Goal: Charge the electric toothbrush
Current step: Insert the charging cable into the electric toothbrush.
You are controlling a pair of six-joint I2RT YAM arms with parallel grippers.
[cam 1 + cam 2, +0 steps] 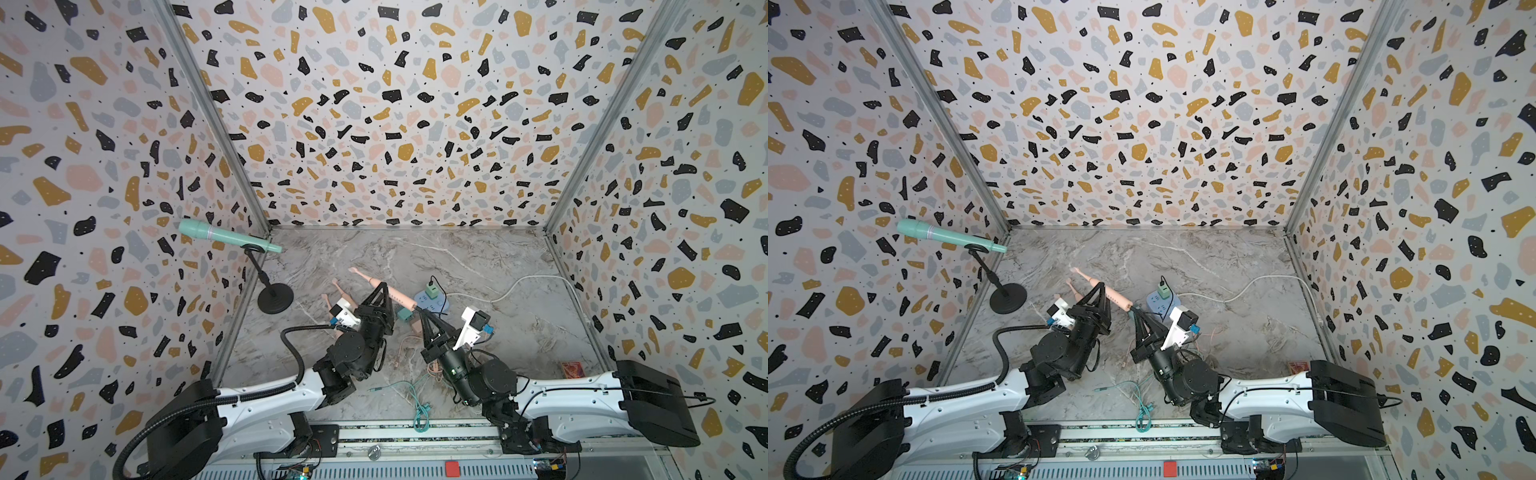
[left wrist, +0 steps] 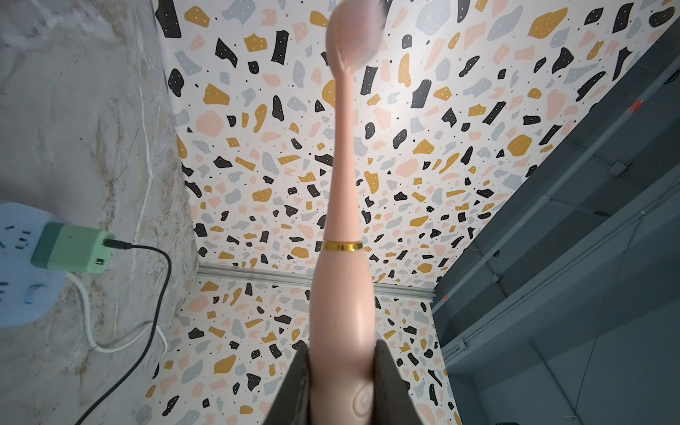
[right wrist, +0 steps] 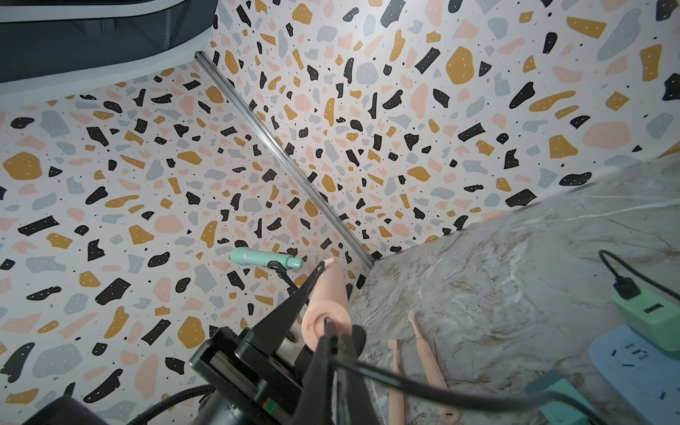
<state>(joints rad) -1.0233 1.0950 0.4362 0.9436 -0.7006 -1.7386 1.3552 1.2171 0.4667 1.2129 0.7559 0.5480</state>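
Over the marble table (image 1: 519,332) my two arms meet near the middle. The left gripper (image 1: 383,293) is clamped around the lower handle of the pink toothbrush (image 1: 400,297). In the left wrist view its fingers (image 2: 390,382) press either side of the body, and the brush head points away toward the far wall. The toothbrush is off the surface, and its base faces the right gripper (image 3: 329,331).

Just beside that base lies the blue power strip (image 1: 436,306), with the green adapter (image 1: 432,289) plugged into it. The black cable (image 3: 404,379) runs from the adapter to the right gripper, which is pinched tight on its plug (image 3: 328,324). The plug tip meets the toothbrush's base. From here I can't tell whether it is seated in the port or only touching.
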